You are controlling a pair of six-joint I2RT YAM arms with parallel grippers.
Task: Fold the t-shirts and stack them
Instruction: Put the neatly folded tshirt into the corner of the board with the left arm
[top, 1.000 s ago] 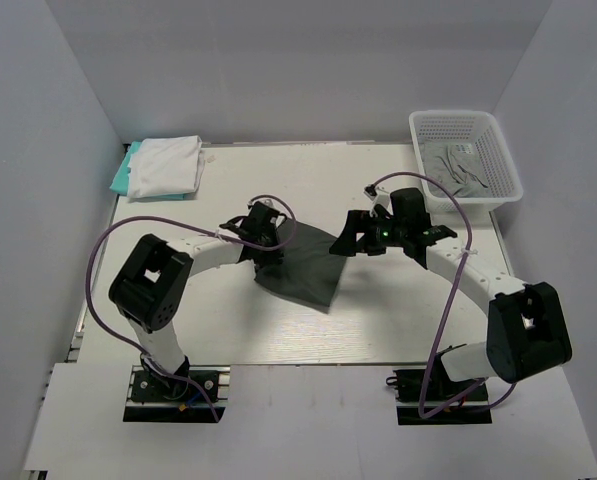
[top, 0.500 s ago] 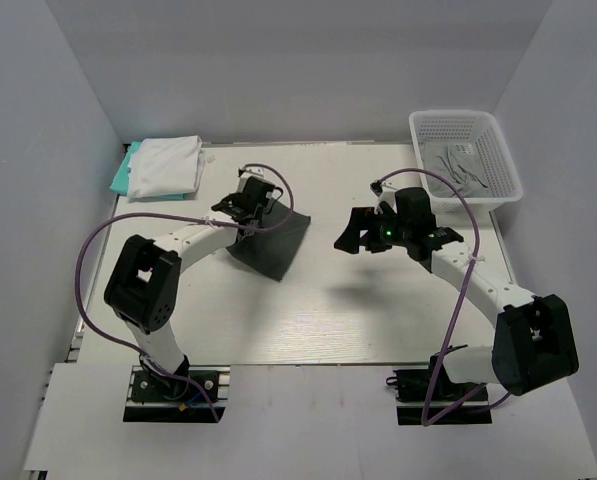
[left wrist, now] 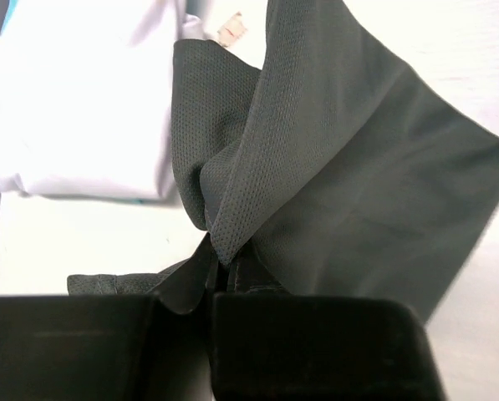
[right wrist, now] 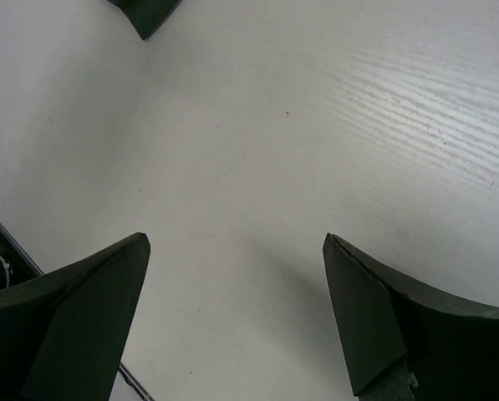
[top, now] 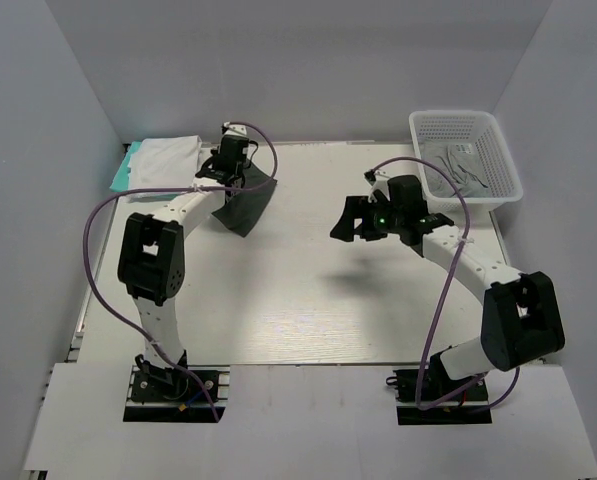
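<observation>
While the left jaws are pinched shut on a bunched edge of the dark charcoal t-shirt [left wrist: 358, 167], that shirt drapes down from them at the far left of the surface [top: 308, 300], just beside the folded white t-shirt [top: 166, 165], which lies on the teal t-shirt [top: 120, 178]. The right jaws stand wide apart, holding nothing, above bare surface. A lighter grey t-shirt [top: 458, 165] lies in the white basket [top: 456, 118]

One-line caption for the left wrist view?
Left fingers shut on the charcoal t-shirt, its cloth hanging next to the folded white t-shirt.
</observation>
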